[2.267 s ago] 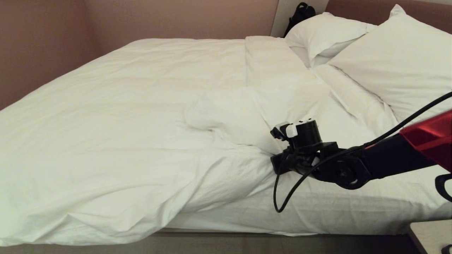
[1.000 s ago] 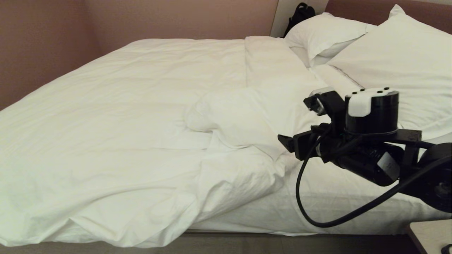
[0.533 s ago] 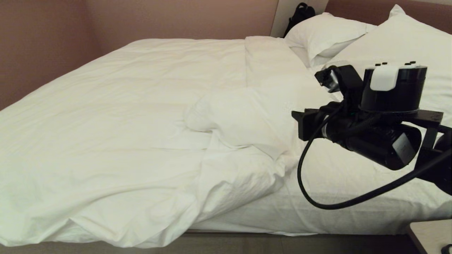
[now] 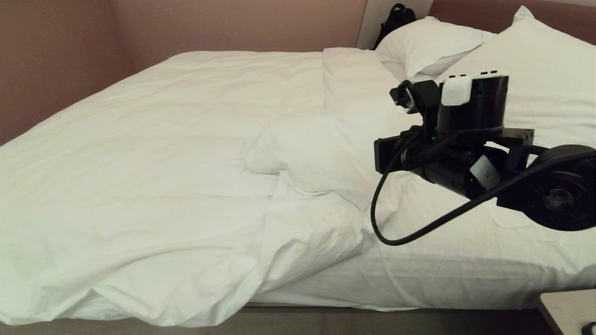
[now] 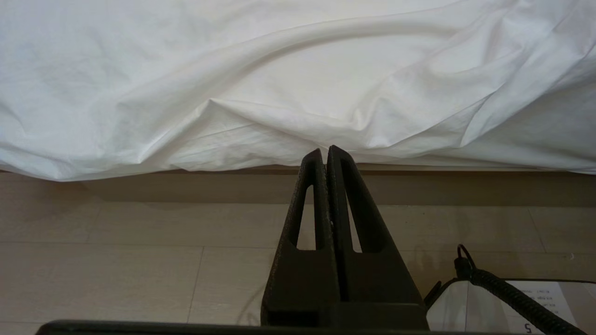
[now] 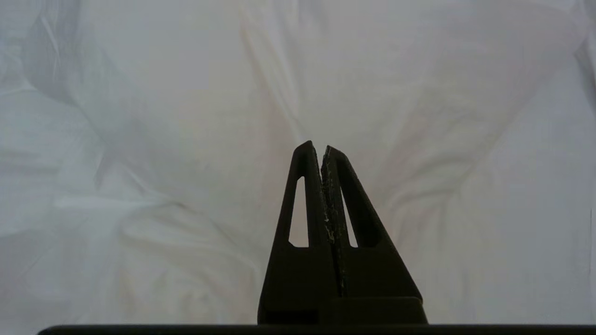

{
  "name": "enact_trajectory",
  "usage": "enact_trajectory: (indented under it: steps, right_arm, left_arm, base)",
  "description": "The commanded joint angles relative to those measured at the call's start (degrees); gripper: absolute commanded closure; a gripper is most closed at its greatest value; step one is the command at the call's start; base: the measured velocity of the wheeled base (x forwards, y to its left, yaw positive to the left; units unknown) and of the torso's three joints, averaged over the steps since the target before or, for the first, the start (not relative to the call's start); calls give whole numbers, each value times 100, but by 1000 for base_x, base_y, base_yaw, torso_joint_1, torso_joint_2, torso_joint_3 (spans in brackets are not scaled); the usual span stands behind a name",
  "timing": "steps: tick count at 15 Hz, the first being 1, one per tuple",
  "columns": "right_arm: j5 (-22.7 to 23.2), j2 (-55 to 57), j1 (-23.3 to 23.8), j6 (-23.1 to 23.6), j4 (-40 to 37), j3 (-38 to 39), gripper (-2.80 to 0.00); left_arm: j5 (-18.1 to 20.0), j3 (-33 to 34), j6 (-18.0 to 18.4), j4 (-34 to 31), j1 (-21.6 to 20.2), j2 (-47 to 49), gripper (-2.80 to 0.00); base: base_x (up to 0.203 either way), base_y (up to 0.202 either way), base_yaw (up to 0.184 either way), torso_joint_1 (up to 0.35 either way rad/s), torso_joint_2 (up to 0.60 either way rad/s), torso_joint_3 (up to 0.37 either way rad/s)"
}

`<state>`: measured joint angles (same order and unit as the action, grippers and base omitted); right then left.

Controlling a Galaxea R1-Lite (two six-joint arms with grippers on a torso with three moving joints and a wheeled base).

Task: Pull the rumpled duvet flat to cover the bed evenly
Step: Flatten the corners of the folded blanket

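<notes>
White bed (image 4: 465, 279), rumpled duvet (image 4: 153, 153) bunched mid-frame.
Soft, bulky; grasp the folded corner (image 4: 321, 158). Right gripper (image 6: 322, 150) closed, empty.

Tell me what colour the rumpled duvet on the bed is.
Plain white, no pattern. The duvet shows best in the head view, creased and bunched mid-bed.

The walls (image 4: 209, 23) are plain brownish-pink. The floor (image 5: 139, 260) has pale wooden planks — a light nightstand corner (image 4: 565, 309) stands near it.
</notes>
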<state>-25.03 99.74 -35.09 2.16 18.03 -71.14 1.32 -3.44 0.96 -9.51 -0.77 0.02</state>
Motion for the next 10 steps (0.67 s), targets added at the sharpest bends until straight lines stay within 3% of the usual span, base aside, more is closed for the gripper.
enact_trajectory:
  steps: [1, 8, 10]
  right_arm:
    - [-122, 476, -85, -164, -442, -461, 0]
    - [-1367, 1721, -715, -407, -833, -1848, 0]
    - [-1409, 1929, -788, -505, -823, -2044, 0]
  left_arm:
    - [0, 1, 0, -7, -2, -2, 0]
    - [0, 1, 0, -7, -2, -2, 0]
    - [0, 1, 0, -7, -2, -2, 0]
  base:
    - [0, 0, 0, 0, 0, 0]
    - [0, 0, 0, 0, 0, 0]
    - [0, 0, 0, 0, 0, 0]
